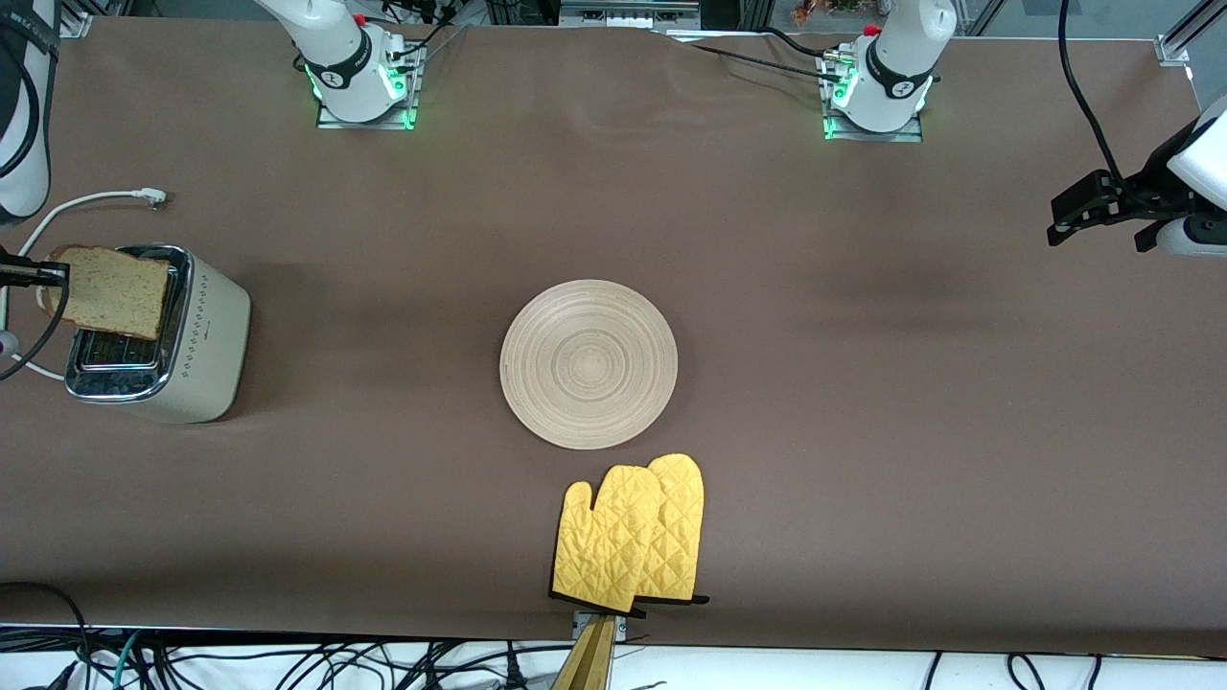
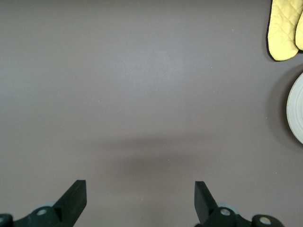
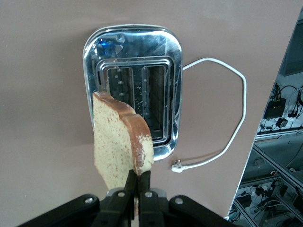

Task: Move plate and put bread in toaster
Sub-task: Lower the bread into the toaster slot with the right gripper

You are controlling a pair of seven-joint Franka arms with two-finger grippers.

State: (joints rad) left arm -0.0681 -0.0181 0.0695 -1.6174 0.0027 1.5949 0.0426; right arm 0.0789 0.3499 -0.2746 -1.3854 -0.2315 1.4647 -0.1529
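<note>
The cream-white toaster [image 1: 206,355] stands at the right arm's end of the table, its two slots showing in the right wrist view [image 3: 170,71]. My right gripper [image 1: 59,276] is shut on the bread [image 1: 115,292] and holds the slice by one edge above the toaster's chrome top. In the right wrist view the bread [image 3: 116,146] hangs from the gripper [image 3: 138,177] over one slot. The pale-wood plate [image 1: 589,364] lies bare at the table's middle. My left gripper [image 1: 1057,222] is open and empty over bare table at the left arm's end, and it shows in the left wrist view [image 2: 140,187].
A pair of yellow oven mitts [image 1: 628,537] lies nearer to the front camera than the plate, at the table's edge. The toaster's white cord [image 1: 86,201] runs away from the front camera. The plate's rim [image 2: 296,113] and the mitts [image 2: 284,28] show in the left wrist view.
</note>
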